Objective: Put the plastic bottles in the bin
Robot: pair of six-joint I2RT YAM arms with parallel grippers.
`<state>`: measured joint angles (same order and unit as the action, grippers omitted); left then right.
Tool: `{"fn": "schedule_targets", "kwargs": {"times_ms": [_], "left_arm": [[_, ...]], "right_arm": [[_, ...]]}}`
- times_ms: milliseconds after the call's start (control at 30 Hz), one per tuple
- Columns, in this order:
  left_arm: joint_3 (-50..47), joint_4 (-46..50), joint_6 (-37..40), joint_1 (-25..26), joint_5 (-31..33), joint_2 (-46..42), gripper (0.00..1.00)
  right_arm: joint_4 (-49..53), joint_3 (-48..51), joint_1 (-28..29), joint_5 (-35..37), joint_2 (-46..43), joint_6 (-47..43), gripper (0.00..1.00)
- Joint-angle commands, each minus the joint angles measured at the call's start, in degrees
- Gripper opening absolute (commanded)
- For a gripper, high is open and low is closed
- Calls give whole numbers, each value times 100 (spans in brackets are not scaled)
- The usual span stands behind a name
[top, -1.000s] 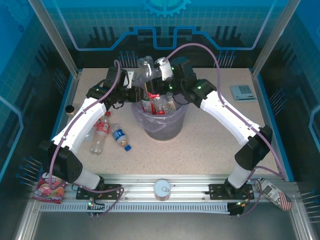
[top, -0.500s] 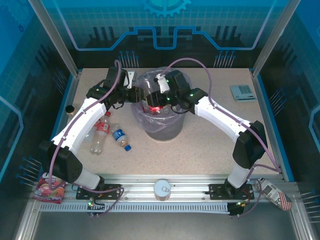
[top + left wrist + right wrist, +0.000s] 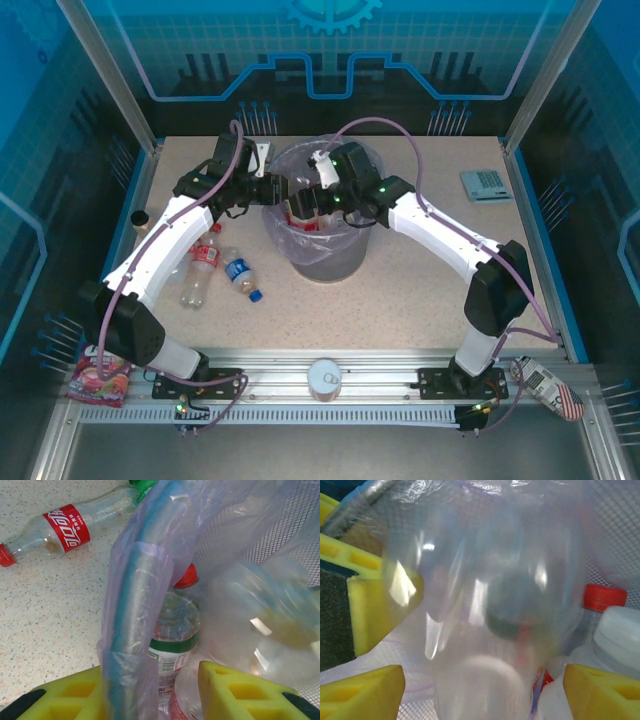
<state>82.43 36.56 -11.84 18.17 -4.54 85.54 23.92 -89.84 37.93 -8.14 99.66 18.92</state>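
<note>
The worktop (image 3: pixel 420 290) carries the bin (image 3: pixel 322 255) a little toward 12 o'clock of its middle, and both arms bend in over its mouth. From above, the left hand (image 3: pixel 272 190) sits at the rim's 10 o'clock and the right hand (image 3: pixel 308 200) hangs over the opening, though the fingers are too small there to read.

The left wrist view settles the first: its yellow fingers (image 3: pixel 65 695) stand part open astride the rim and the pale-purple bag folded over it. The right wrist view settles the second: its fingers (image 3: pixel 365 690) stand spread. A blurred clear bottle (image 3: pixel 485 605) is between them inside the bin, apparently clear of both.

At 3 o'clock of that bottle this view shows a red cap (image 3: pixel 604 597) and a white cap (image 3: pixel 620 625). The left wrist view instead shows a green-label bottle (image 3: pixel 175 630) upright against the bag.

At the bin's 8 o'clock, seen from above, a red-label bottle (image 3: pixel 203 262) and a smaller blue-label bottle (image 3: pixel 240 275) lie just beside each other on the worktop. A tin (image 3: pixel 325 378) stands on the rail at 6 o'clock, and a jar (image 3: pixel 140 218) at the 9 o'clock edge.
</note>
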Motion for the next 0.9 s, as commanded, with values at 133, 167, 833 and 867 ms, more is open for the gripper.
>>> {"fn": "schedule_targets", "kwargs": {"times_ms": [133,167,833,867], "left_arm": [[-87,367,147,35,-15,-62,42],[-91,367,138,37,-21,-58,42],[554,468,-314,721,93,515,42],[633,450,-353,827,100,586,42]], "right_arm": [[875,-1057,-170,101,-267,-433,87],[1025,-1250,-186,139,-280,-492,88],[2097,528,-2690,77,-3075,7,93],[2124,656,-2864,-45,-3184,15,93]]}}
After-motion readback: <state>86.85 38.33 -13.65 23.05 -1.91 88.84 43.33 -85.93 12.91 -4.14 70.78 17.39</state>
